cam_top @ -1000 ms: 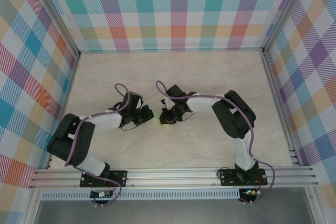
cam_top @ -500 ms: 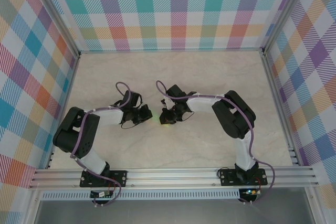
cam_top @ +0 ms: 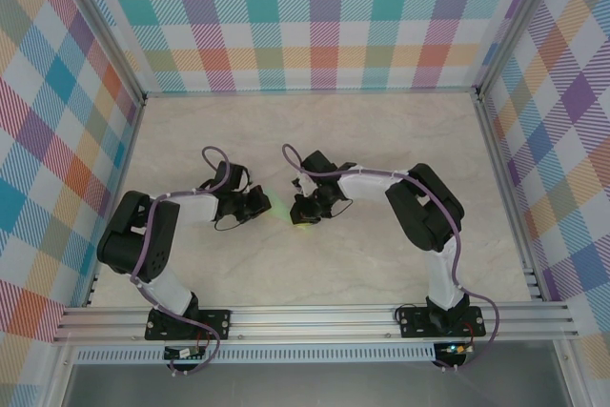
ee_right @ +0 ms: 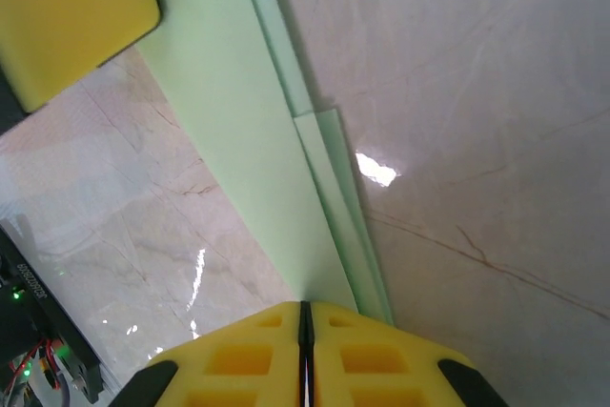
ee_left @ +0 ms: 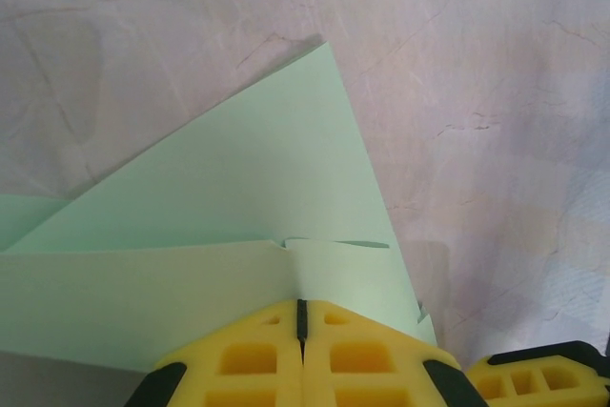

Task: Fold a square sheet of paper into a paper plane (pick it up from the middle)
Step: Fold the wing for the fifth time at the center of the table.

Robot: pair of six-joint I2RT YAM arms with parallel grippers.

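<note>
We saw the left hand [ee_left: 301, 305] clamped on the paper [ee_left: 248, 188]. The right hand [ee_right: 305, 309] pinched the paper's folded edge, near the left hand.

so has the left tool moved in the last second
Yes: in the top view the left tool has shifted slightly left and a little farther from the near rail, shut on the green paper.
</note>
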